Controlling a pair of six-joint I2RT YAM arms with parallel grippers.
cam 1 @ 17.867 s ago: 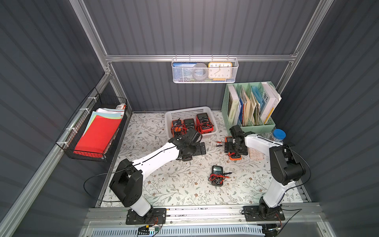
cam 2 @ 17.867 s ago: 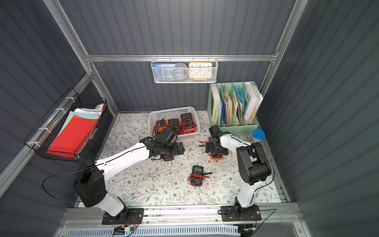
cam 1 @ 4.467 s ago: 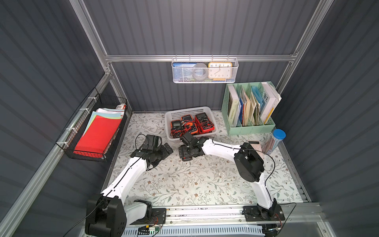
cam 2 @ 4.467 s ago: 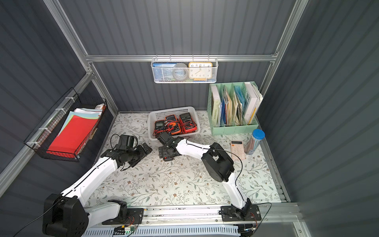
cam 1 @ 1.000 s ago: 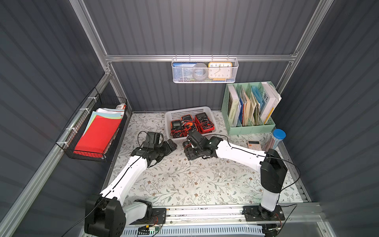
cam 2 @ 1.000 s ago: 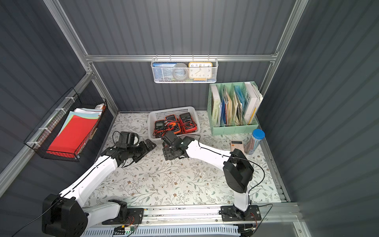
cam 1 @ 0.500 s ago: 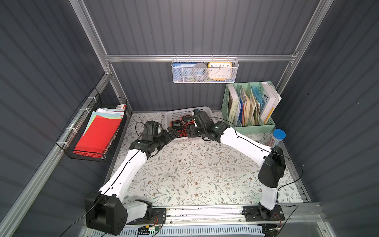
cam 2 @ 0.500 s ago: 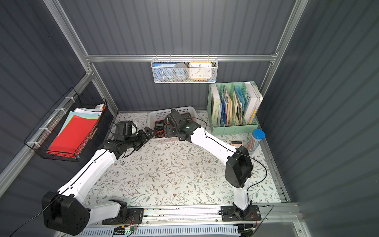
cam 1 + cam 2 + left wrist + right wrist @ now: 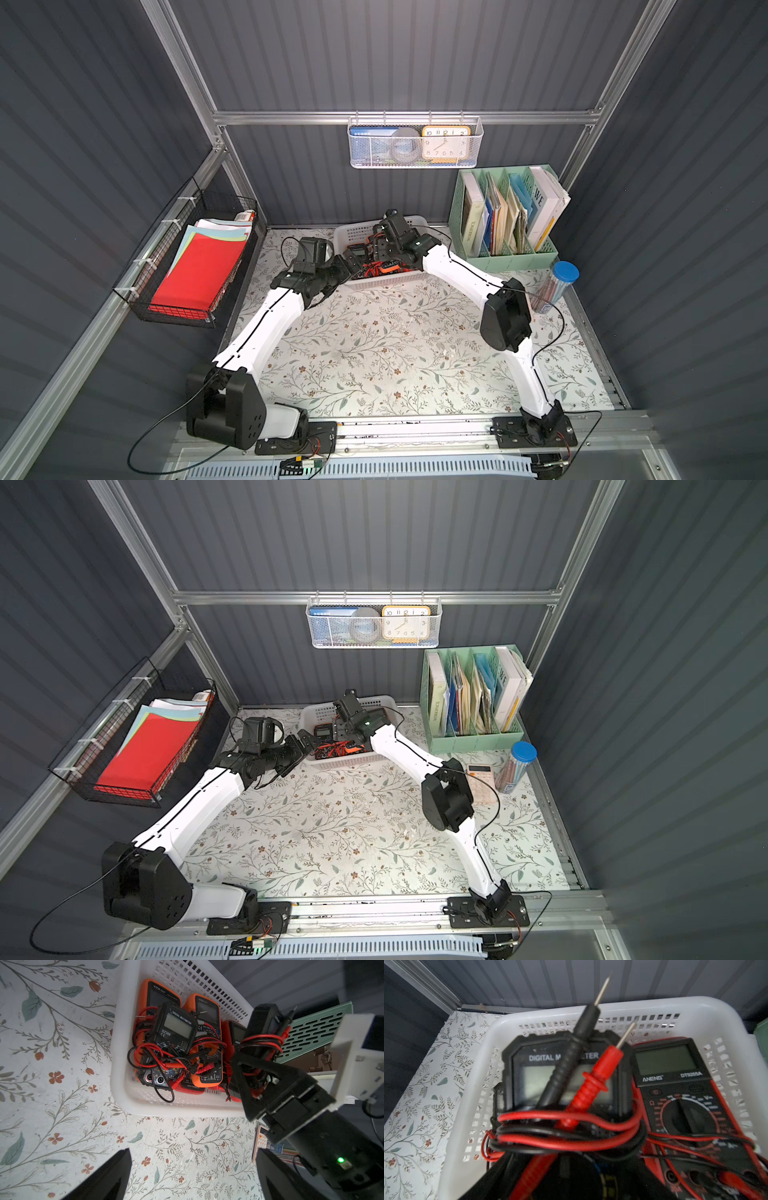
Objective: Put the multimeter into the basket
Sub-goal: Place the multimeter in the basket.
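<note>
Several meters already sit in the basket (image 9: 118,1047), directly below the right jaws, which grip a black multimeter (image 9: 265,1022), not dropped yet. Left jaws wide, empty.

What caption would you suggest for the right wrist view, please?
Lead-wrapped black multimeter held above the white basket, a red-edged ANENG meter inside.

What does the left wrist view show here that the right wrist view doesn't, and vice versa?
Left wrist only: the right gripper seen from outside, the open left gripper, two orange meters, an SZ308 meter on top of them, a calculator. Right wrist only: the front lettering of the multimeter the right gripper holds, and the dial of the ANENG meter. Both: the white basket and that multimeter wrapped in red and black leads.
</note>
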